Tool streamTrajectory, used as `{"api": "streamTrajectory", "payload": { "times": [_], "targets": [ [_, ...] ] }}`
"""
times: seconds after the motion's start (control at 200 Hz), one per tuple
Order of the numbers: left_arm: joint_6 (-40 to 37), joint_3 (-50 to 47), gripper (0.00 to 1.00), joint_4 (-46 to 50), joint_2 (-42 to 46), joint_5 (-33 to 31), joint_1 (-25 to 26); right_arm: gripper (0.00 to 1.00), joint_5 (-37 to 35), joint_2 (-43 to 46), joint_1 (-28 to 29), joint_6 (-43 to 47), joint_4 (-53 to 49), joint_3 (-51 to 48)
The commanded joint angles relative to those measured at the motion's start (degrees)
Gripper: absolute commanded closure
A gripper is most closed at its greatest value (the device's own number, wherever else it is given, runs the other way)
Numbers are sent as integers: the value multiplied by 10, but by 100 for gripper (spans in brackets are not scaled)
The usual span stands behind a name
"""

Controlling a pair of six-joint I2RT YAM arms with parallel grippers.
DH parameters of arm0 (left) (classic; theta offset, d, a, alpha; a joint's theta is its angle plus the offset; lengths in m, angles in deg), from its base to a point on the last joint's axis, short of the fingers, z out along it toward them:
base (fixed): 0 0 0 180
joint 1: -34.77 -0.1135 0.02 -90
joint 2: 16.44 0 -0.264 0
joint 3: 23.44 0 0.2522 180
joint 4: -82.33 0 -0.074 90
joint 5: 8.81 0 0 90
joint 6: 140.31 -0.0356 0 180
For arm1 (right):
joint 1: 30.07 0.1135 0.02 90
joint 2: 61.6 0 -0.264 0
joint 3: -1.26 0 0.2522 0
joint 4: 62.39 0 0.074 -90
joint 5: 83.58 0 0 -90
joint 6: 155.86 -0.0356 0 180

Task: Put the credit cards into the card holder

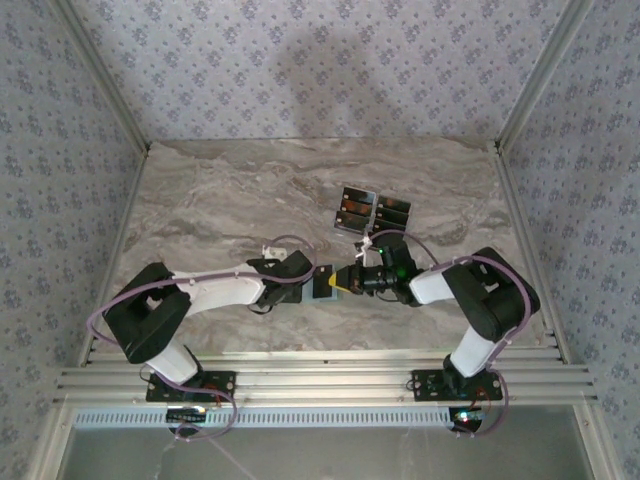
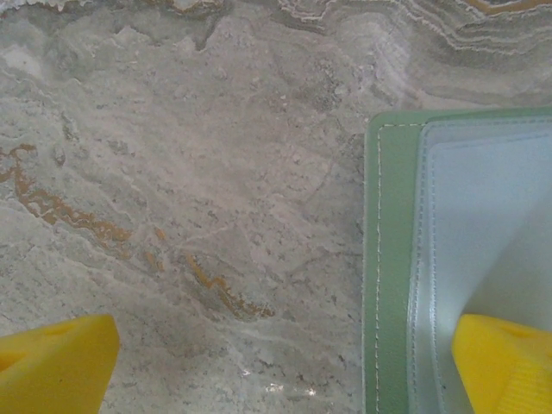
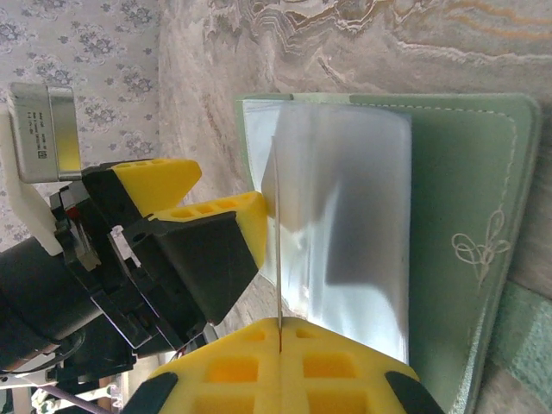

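Mid-insertion: the right hand [image 3: 279, 345], pinched shut on a single credit card [image 3: 278, 241] seen edge-on, brings it to the mouth of the clear pocket [image 3: 345, 224] of the card holder [image 3: 466, 216], which lies open and flat on the marbled surface [image 2: 172, 172] between the two arms. The left hand [image 2: 280, 362] is spread wide and grips nothing; one yellow finger [image 2: 504, 362] rests on the holder's inner panel, apparently pinning it down, while the other sits on bare stone.

The next move likely calls for sliding the card straight and shallow under the pocket's film, with the wallet held firm so that it does not skid or fold. The left hand's finger sits close to the pocket opening and the two hands nearly meet there, leaving little room.

Farther back, well apart from the holder, the spare credit cards [image 1: 352, 209] wait in two small groups.
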Motion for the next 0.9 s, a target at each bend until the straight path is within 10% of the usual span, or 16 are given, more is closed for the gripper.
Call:
{"api": "streamTrajectory", "payload": {
  "times": [0.0,0.894],
  "targets": [
    [10,-11,0,66,-18,-12,5,100,9,-15,4,-2,20,13],
    [-9,-6,0,23,50,-58,-6,100,6,-32,8,-5,26,20]
  ]
}}
